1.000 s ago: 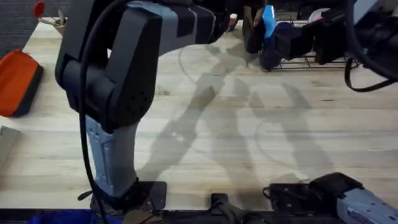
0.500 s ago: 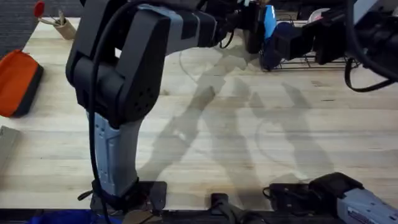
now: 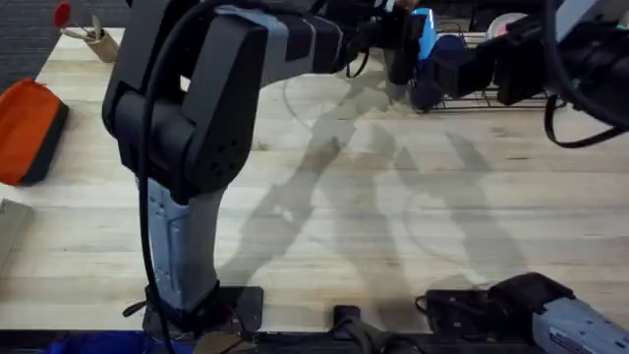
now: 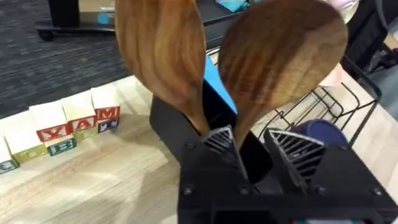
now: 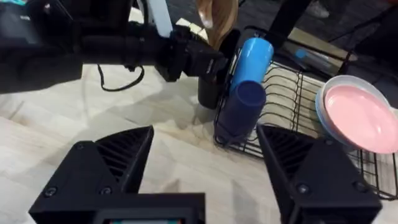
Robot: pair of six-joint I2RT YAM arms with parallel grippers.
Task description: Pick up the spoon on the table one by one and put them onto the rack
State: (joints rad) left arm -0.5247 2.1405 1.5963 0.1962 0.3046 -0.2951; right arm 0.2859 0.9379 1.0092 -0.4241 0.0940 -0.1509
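Left arm stretched far forward from its base at the near left of the table (image 3: 324,216), elbow raised high, forearm running level toward the far edge. Left pincer (image 4: 249,146) at the black holder (image 4: 177,124) on the end of the rack (image 4: 323,106), fingers (image 4: 219,142) parted; whether they grip the reddish-brown spoon (image 4: 273,56) rising just ahead, cannot tell. Second spoon (image 4: 161,50), similar brown, upright beside the first, both handles dropping into the holder directly in front of the pincer, bowls up and leaning apart. Lettered wooden blocks (image 4: 62,124) on the table off to the side of the pincer.

Right arm reaching forward from the near right, right pincer (image 5: 202,155) released, fingers spread wide, hovering above the table short of the rack. Straight ahead of it, a blue cup (image 5: 245,81) tipped against the rack's wire edge; a pink plate (image 5: 360,115) lying in the rack farther to the side; left pincer visible beyond, at the holder.
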